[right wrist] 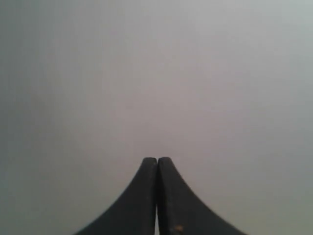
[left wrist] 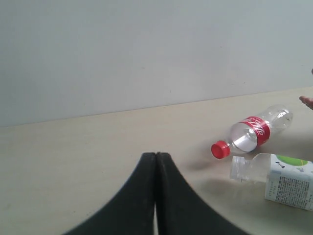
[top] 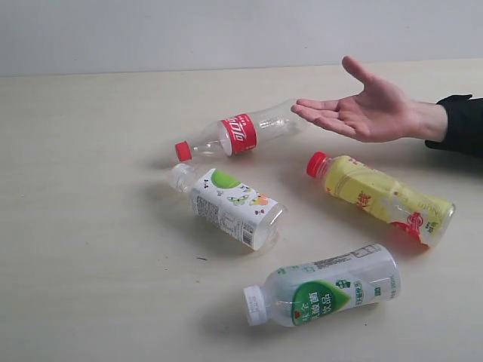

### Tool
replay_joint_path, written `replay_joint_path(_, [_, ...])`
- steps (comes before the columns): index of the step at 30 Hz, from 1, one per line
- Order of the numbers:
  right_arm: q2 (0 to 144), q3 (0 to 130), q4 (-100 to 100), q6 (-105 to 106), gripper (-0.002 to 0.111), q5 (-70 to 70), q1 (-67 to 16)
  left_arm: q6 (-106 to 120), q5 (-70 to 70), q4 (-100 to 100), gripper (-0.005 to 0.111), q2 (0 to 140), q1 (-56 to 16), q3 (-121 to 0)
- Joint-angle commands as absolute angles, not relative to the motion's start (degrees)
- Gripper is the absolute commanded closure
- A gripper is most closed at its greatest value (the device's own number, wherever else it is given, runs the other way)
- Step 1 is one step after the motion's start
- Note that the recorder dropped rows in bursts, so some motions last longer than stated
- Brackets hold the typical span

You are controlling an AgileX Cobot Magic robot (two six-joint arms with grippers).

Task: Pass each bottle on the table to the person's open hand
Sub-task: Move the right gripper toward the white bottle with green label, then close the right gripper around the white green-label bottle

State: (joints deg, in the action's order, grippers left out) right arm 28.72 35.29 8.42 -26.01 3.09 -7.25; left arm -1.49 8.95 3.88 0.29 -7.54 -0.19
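Several bottles lie on their sides on the pale table (top: 90, 226). A clear bottle with red cap and red label (top: 235, 136) lies at the back, its base close to the person's open hand (top: 362, 109). Right of centre lies a yellow bottle with red cap (top: 385, 197). One white-capped bottle with a white-and-green label (top: 230, 205) lies in the middle, another (top: 324, 294) near the front. Neither arm shows in the exterior view. My left gripper (left wrist: 156, 154) is shut and empty, with the red-label bottle (left wrist: 254, 133) and a white bottle (left wrist: 274, 178) off to one side. My right gripper (right wrist: 157, 159) is shut, facing a blank grey wall.
A grey wall (top: 226, 30) rises behind the table's back edge. The person's black sleeve (top: 462, 124) reaches in from the right edge. The left part of the table holds no objects.
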Motion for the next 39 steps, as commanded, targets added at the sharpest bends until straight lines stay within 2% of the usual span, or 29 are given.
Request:
replay_joint_path(1, [41.2, 47.3, 13.4, -14.9, 0.108, -17.7, -7.3, -1.9, 8.7, 4.1, 0.107, 0.0, -7.4, 0.0])
replay_joint_path(5, [50.3, 55.4, 8.8, 2.4, 0.108, -32.1, -7.3, -1.9, 8.7, 4.1, 0.107, 0.0, -7.4, 0.0])
replay_joint_path(13, [69.2, 67.8, -14.8, 39.8, 0.108, -61.1, -7.3, -1.9, 8.7, 4.1, 0.107, 0.0, -7.4, 0.0])
replay_joint_path(16, [73.7, 69.5, -13.0, 45.6, 0.101, -69.8, -10.1, -1.9, 8.7, 4.1, 0.107, 0.0, -7.4, 0.0])
replay_joint_path(22, [77.8, 67.1, -4.5, 46.2, 0.071, -70.0, -22.9, -1.9, 8.7, 4.1, 0.107, 0.0, -7.4, 0.0])
replay_joint_path(31, [79.2, 54.7, -4.3, 46.3, 0.040, -70.0, -36.2, -1.9, 8.7, 4.1, 0.107, 0.0, -7.4, 0.0])
replay_joint_path(34, [79.2, 52.0, -3.6, 47.8, 0.036, -67.9, -38.3, -1.9, 8.7, 4.1, 0.107, 0.0, -7.4, 0.0])
replay_joint_path(39, [79.4, 48.8, -3.1, 55.2, 0.036, -61.4, -41.4, -1.9, 8.7, 4.1, 0.107, 0.0, -7.4, 0.0])
